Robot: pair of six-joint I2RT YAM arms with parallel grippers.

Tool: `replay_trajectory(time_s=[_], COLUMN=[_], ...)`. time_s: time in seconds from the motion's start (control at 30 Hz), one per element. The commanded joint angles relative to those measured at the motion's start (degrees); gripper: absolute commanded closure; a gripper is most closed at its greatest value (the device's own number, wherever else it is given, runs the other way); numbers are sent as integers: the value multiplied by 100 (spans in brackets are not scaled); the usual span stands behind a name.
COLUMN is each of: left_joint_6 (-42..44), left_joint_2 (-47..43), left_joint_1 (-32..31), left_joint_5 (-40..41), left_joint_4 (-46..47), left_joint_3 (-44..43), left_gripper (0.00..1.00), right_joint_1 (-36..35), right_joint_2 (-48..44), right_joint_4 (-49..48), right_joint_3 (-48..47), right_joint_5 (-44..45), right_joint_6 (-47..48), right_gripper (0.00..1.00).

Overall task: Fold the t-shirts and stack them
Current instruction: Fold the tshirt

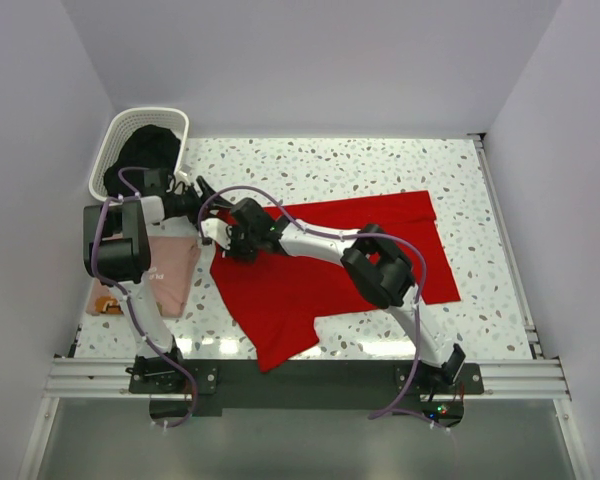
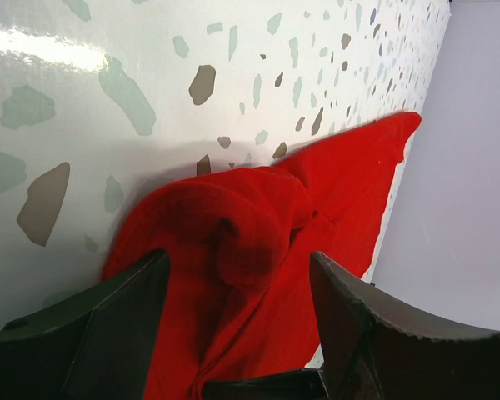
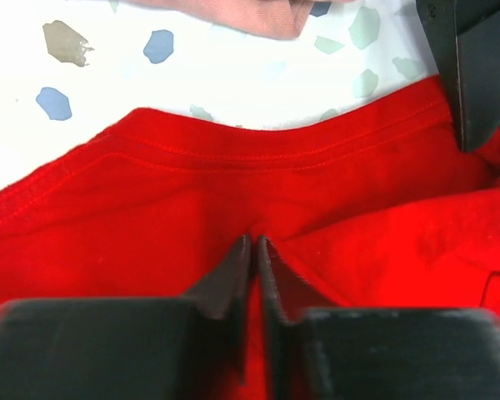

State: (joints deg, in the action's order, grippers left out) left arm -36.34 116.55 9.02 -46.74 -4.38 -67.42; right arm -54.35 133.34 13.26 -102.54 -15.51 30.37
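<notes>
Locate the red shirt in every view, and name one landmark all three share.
Top external: red shirt spread across the middle of the table.
Left wrist: lower centre, bunched between the open fingers of the left gripper.
Right wrist: fills the lower two thirds, pinched by the right gripper.
Shared landmark: the speckled table top.

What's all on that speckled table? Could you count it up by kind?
T-shirts: 2 (red tee, pink tee)
Baskets: 1
Dark cloth in basket: 1
Small orange thing: 1
Grippers: 2 (left gripper, right gripper)
Total: 7
</notes>
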Motion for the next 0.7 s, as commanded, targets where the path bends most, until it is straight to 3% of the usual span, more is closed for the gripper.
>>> replay_trajectory(time_s=[0.0,0.3,0.67], left_joint_6=[92,144,171], left_joint_2=[298,289,342], left_joint_1=[179,232,250], left_joint_5=[525,745,877], left_joint_4=[-405,-370,-362], left_joint_3=[-43,-140,-298], left_gripper=[26,26,25], right_joint_1=[-14,3,-6], right_joint_2=[-229,-1098,-1504], right_joint_4=[-122,159,511], right_joint_3=[-179,182,525], right_joint_5=[4,-268,-655], right_joint_6=[-40,-338,-681], right_gripper=[100,100,100])
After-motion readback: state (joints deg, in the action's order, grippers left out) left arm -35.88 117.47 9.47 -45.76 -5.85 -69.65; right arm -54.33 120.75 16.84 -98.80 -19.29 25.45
